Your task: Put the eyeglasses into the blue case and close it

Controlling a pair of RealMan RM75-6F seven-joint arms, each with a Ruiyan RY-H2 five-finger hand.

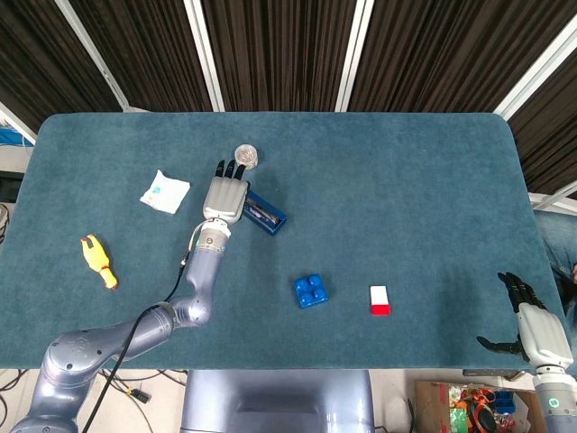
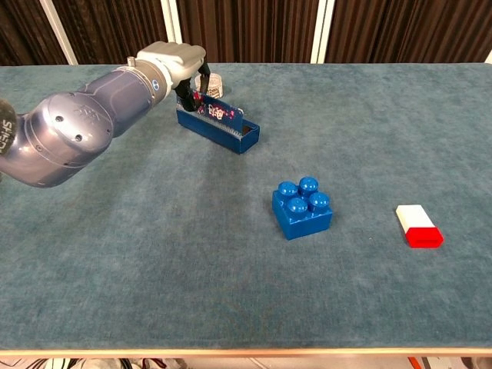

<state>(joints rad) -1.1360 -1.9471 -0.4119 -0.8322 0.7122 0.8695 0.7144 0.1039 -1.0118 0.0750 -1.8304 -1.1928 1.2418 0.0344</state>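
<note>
One blue case (image 2: 219, 127) sits on the desk (image 2: 231, 277), lid half up, with the left robot hand (image 2: 181, 65) gripping its far end. Right robot hand (image 1: 539, 332) hangs off the desk's edge, fingers spread, holding nothing.

From the head view we look almost straight down from high up, taking in the whole worktop (image 1: 406, 180) and the dark slatted wall beyond its far edge. From the chest view we sit low at the near edge, closer in, facing across the worktop toward that wall. Both views share the blue brick (image 1: 310, 290), the red-and-white block (image 2: 419, 226) and the case (image 2: 219, 127)
</note>
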